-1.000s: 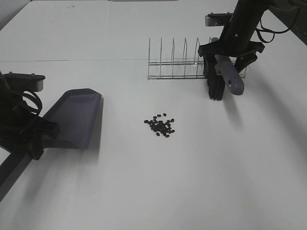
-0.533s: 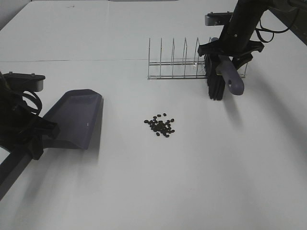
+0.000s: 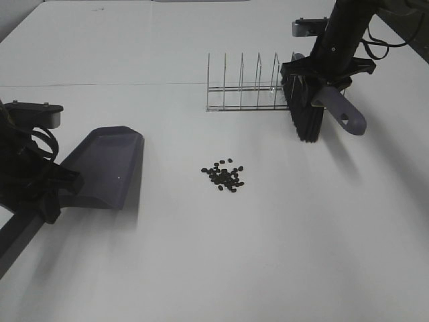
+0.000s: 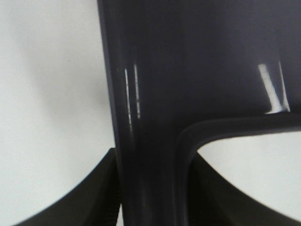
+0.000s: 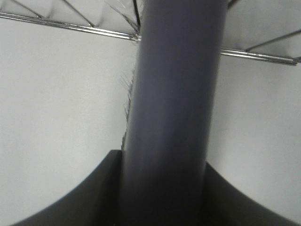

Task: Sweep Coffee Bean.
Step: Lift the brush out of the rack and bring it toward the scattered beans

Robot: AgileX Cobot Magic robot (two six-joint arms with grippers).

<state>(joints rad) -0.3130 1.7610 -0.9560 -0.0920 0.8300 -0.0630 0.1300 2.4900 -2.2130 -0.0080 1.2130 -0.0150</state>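
Note:
Several tiny dark coffee beans [image 3: 224, 175] lie in a loose cluster on the white table, near the middle. My left gripper [image 3: 55, 191] is shut on the handle of the grey-purple dustpan [image 3: 107, 166], whose pan rests on the table left of the beans; the handle fills the left wrist view [image 4: 150, 141]. My right gripper [image 3: 324, 70] is shut on the grey-purple brush [image 3: 310, 115], held at the right end of the wire rack with black bristles pointing down and handle end [image 3: 347, 117] sticking out right. The handle fills the right wrist view [image 5: 171, 122].
A wire dish rack [image 3: 253, 90] stands behind the beans, just left of the brush; its wires show in the right wrist view [image 5: 70, 26]. The white table [image 3: 268, 255] stretches in front and to the right.
The right gripper turned the brush: its handle end swung right and the bristles shifted slightly right beside the rack. The left arm, dustpan and beans have not moved.

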